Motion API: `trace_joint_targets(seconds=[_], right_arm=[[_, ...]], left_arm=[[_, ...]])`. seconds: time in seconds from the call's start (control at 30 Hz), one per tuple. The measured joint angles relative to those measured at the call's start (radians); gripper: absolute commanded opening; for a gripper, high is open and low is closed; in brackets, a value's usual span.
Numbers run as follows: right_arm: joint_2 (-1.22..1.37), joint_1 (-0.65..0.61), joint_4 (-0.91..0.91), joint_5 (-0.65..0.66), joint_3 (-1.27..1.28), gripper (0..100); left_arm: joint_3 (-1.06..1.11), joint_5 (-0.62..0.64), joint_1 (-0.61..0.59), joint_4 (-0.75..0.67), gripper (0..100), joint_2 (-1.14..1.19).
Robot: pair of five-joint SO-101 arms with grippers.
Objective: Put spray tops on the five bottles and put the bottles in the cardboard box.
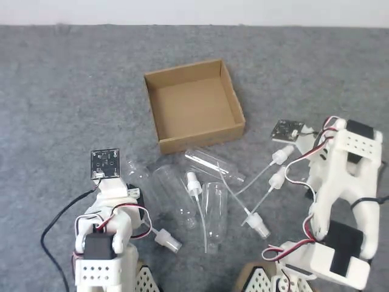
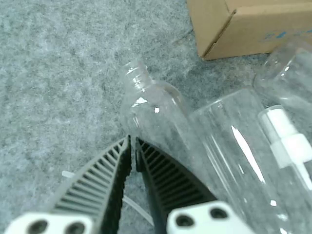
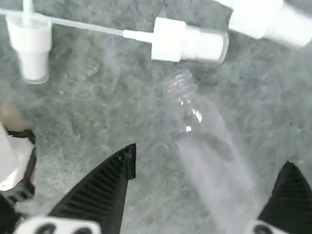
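Note:
My left gripper point(image 2: 132, 142) is shut and holds nothing; its tips sit just beside a clear open-necked bottle point(image 2: 148, 107) lying on the carpet. My right gripper point(image 3: 209, 158) is open, one finger on either side of another clear bottle point(image 3: 210, 146) that lies flat with its neck away from the wrist. Beyond that neck lie white spray tops point(image 3: 187, 44) with long tubes. In the high view, three more bottles point(image 1: 214, 207) and several spray tops point(image 1: 258, 225) lie between the two arms. The cardboard box point(image 1: 167, 145) stands open behind them.
Grey carpet covers the whole table. A spray top point(image 1: 167, 238) lies close to the left arm's base point(image 1: 103, 255). The box corner point(image 2: 214, 46) is just beyond the left gripper's bottle. Red, black and white wires hang from the right arm point(image 1: 340, 201).

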Motion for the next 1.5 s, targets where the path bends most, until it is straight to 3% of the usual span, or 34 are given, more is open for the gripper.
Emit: trace_joint_targets(seconds=[0.77,0.93,1.1,1.3,1.5], right_arm=[[0.0,0.052,-0.31,0.008,0.206,37.2],[0.0,0.077,-0.311,0.006,0.206,24.7],[0.0,0.077,-0.315,-0.055,0.206,14.0],[-0.006,0.077,-0.318,-0.146,0.206,13.6],[-0.006,0.075,-0.316,-0.35,0.206,13.6]], left_arm=[[0.0,0.0,0.0,0.0,1,0.0],[0.0,0.0,0.0,0.0,1,0.0],[0.0,0.0,0.0,0.0,1,0.0],[0.0,0.0,0.0,0.0,1,0.0],[0.0,0.0,0.0,0.0,1,0.0]])
